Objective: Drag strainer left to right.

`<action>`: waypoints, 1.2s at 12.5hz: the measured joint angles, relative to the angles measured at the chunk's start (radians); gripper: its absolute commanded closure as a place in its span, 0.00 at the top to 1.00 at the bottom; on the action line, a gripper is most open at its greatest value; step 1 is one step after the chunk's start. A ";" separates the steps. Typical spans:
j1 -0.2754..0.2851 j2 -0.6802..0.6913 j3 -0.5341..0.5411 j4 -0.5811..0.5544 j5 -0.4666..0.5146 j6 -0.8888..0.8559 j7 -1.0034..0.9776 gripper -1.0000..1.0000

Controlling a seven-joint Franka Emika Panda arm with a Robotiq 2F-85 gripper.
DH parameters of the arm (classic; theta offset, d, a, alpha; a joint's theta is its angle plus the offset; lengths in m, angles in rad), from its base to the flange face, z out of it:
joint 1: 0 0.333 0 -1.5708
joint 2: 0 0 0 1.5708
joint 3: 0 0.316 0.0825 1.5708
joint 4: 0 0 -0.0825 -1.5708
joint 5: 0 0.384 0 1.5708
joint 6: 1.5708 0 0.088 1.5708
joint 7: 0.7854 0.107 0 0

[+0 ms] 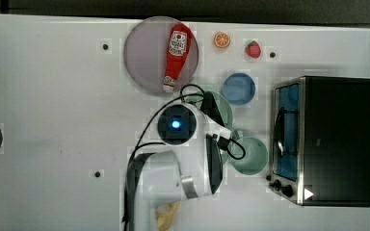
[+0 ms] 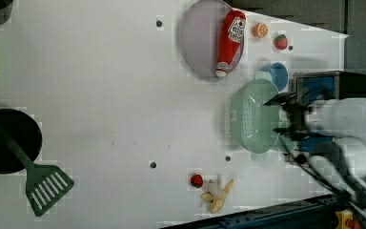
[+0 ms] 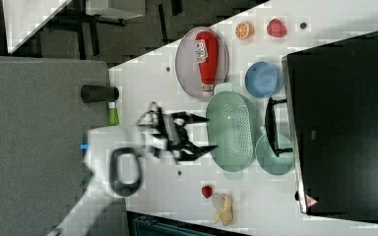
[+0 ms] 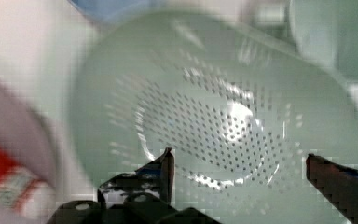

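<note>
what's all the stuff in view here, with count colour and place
strainer: 1, mint green, mid-table
mug: 1, green, touching strainer
bowl: 1, blue, by oven
plate: 1, grey, under ketchup
ketchup bottle: 1, red, on plate
orange slice: 1, table edge
strawberry: 1, red, beside orange
toaster oven: 1, black
banana: 1, yellow
spatula: 1, green, by black pan
gripper: 1, black, jaws open above strainer

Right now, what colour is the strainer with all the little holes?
Pale mint green; the strainer shows best in the right view.
</note>
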 measured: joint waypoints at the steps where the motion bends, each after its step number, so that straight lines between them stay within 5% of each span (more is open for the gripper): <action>1: -0.005 -0.067 0.019 0.045 0.018 -0.111 -0.017 1.00; 6: 0.004 -0.270 -0.004 0.193 0.326 -0.390 -0.331 1.00; 12: 0.008 -0.410 -0.007 0.330 0.307 -0.738 -0.480 1.00; 15: 0.005 -0.410 -0.012 0.386 0.320 -0.752 -0.494 1.00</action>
